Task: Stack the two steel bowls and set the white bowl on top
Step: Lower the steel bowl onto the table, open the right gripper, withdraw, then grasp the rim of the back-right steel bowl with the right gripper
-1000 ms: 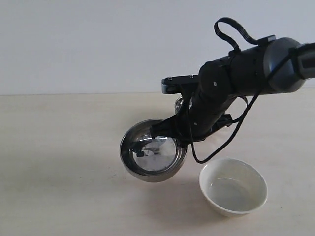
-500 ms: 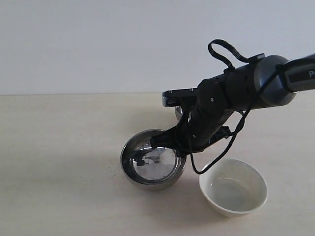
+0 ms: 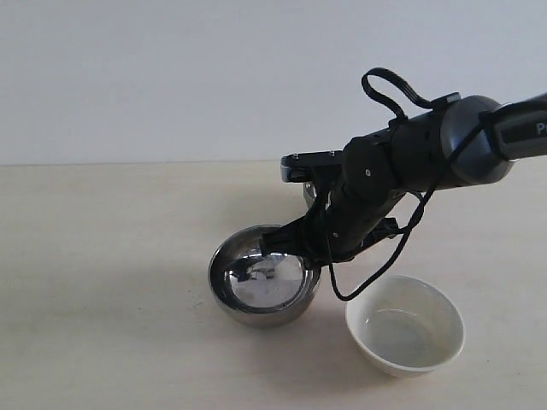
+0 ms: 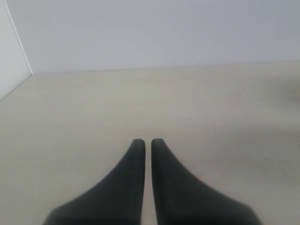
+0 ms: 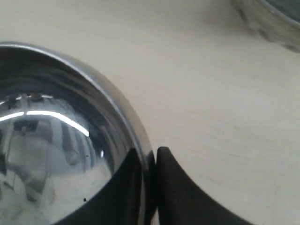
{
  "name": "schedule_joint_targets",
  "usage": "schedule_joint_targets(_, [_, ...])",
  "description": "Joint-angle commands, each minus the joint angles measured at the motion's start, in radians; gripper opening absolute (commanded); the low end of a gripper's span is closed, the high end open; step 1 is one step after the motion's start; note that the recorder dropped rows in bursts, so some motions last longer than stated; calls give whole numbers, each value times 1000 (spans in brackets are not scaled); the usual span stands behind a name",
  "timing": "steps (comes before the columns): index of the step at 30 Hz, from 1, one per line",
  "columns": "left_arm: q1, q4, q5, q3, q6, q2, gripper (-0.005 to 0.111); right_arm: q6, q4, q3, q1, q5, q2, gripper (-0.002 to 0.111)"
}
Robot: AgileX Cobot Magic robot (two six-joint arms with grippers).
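- While the right arm (image 3: 410, 162) is reaching across the middle in the exterior view, the right gripper (image 3: 286, 246) is pinching the right rim of the nearer steel bowl (image 3: 261, 286). This bowl is tilting toward the camera, low at the table (image 3: 102, 256); whether its base is touching, I cannot tell. The white bowl (image 3: 404, 329) is standing upright just beside it, on the right. Only a sliver of the second steel bowl (image 3: 308, 190) is showing behind the arm.
- In the left wrist view, the left gripper (image 4: 145, 141) is hanging over the table with its jaws closed to a thin slit.
- In the right wrist view, the right gripper's fingers (image 5: 171, 187) are clamping the nearer steel bowl's rim, one inside and one outside, and the second steel bowl is lying apart from it on the table.
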Motion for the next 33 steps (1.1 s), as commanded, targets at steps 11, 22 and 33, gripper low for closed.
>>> schedule_joint_targets(11, [1, -3, 0, 3, -11, -3, 4, -8, 2, -62, -4, 29, -21, 59])
schedule_joint_targets(22, [1, -3, 0, 3, -11, -3, 4, 117, -86, -231, -79, 151, -148, 59])
schedule_joint_targets(33, [1, -3, 0, 3, -11, -3, 4, 128, -86, -236, -274, 179, -54, 59])
